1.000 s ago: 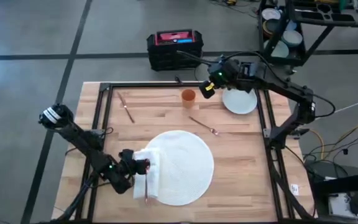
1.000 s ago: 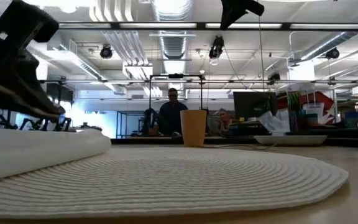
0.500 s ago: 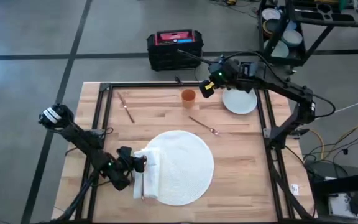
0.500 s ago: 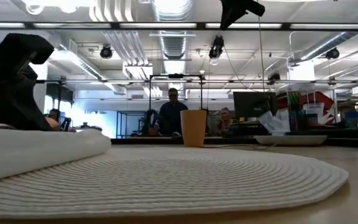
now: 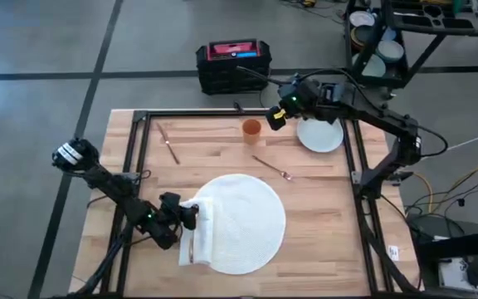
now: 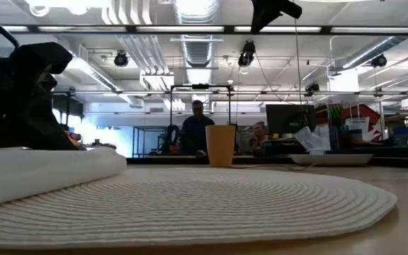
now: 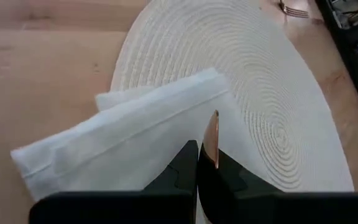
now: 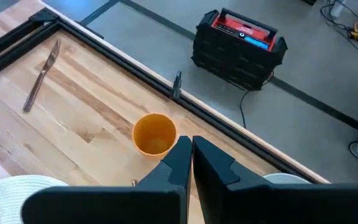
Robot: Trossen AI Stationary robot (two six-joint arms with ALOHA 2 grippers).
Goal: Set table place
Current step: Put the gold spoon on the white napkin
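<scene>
While its jaws pinch one copper-coloured utensil [image 7: 211, 142] over one folded white napkin [image 5: 197, 231] on the place's [image 5: 247, 223] left edge, the left gripper [image 5: 187, 218] hovers low; the right gripper [image 5: 277, 117], jaws closed and empty, hangs by one orange cup [image 5: 251, 130] near the table's [image 5: 322, 216] far edge.

Both arms are dark, slim, jointed links with black cables running alongside. The left arm's elbow joint carries white bands. A green light glows near each wrist. Each claw, left claw [image 5: 187, 218] and right claw [image 5: 270, 119], has two black, blocky, wedge-shaped fingers.
</scene>
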